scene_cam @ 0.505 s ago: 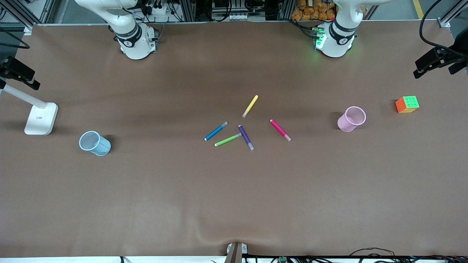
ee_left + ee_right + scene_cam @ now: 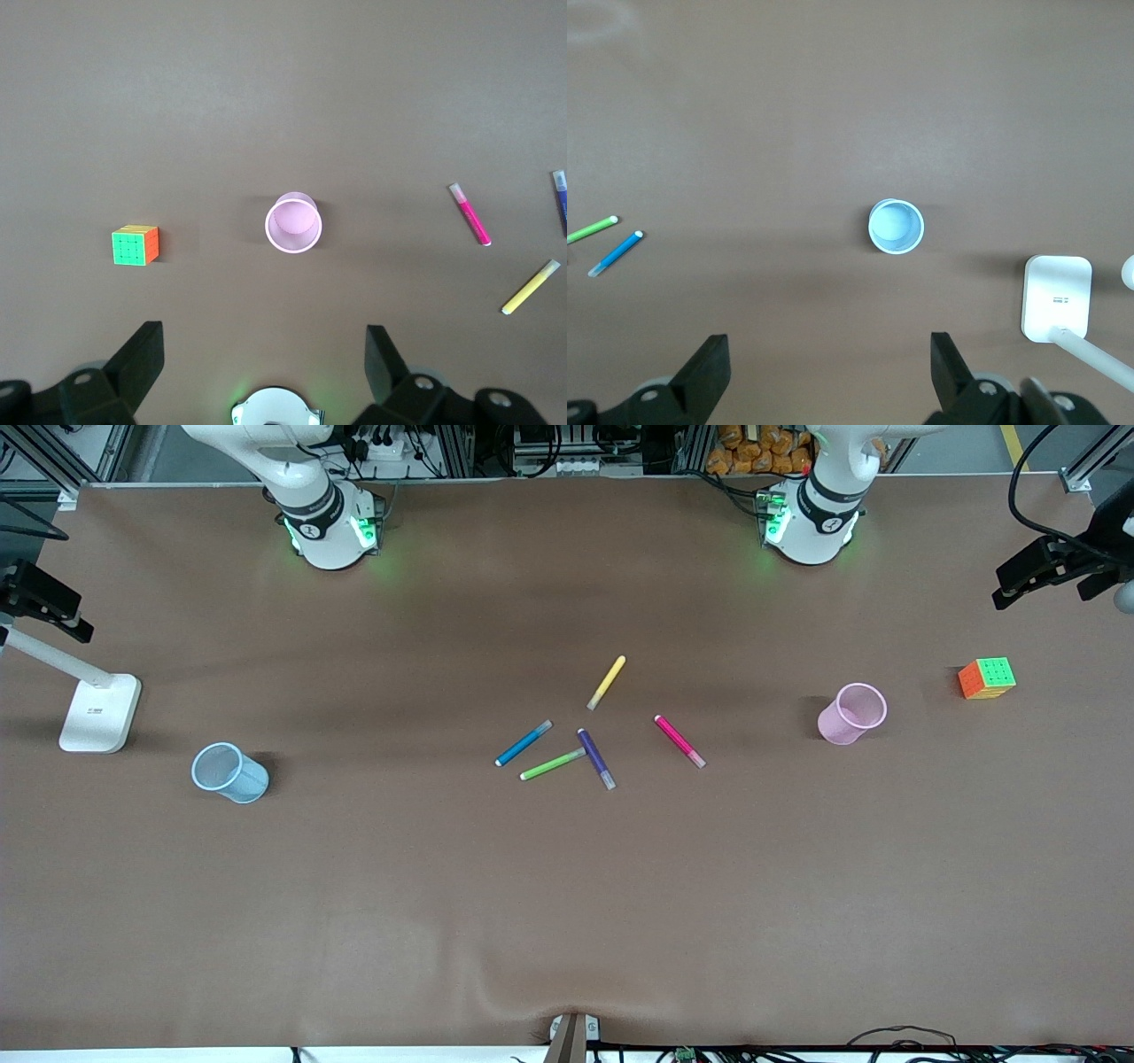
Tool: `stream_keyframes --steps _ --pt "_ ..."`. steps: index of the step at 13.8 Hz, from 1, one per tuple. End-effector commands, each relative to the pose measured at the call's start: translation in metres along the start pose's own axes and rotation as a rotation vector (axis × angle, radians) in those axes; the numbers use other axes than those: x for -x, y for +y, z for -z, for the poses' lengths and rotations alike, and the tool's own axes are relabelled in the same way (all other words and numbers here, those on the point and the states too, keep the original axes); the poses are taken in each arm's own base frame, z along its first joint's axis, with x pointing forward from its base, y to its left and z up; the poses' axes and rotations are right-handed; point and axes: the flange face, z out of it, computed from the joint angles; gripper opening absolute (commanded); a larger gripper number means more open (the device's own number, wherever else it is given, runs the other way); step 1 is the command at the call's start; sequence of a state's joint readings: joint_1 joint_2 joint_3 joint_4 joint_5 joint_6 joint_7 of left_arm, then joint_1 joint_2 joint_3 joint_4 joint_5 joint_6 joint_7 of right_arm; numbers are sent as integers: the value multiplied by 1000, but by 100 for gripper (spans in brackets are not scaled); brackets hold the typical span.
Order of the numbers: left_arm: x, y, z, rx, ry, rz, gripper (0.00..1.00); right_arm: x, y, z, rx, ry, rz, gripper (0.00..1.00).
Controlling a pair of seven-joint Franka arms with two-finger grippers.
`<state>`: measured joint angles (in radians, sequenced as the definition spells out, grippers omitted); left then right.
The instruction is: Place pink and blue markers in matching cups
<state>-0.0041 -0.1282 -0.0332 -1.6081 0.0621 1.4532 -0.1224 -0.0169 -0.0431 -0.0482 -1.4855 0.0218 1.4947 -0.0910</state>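
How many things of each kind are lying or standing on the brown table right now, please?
Slim felt-tip markers: 5 – pink marker, blue marker, green marker, purple marker, yellow marker
Translucent plastic cups: 2 – pale pink cup, pale blue cup
Multicoloured puzzle cube: 1
White lamp base: 1
Total: 9

Left arm base (image 2: 811,531): we see it at the top edge of the surface, green light glowing on its collar; the arm rises out of the front view.
Right arm base (image 2: 323,536): we see the same, green light on both sides of the collar.
Left end effector (image 2: 264,367): held high over the surface, facing straight down; fingers spread wide, nothing between them.
Right end effector (image 2: 829,372): likewise high, facing down, fingers wide apart, empty.
Arms: we note both waiting.
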Motion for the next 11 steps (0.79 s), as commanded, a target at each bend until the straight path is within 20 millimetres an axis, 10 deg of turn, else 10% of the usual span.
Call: stream_keyframes --steps 1,11 --pt "0 2 2 -7 -12 -6 100 -2 -1 4 13 -2 18 100" --pt "2 4 -11 -6 -51 -11 100 -1 4 0 7 -18 7 100"
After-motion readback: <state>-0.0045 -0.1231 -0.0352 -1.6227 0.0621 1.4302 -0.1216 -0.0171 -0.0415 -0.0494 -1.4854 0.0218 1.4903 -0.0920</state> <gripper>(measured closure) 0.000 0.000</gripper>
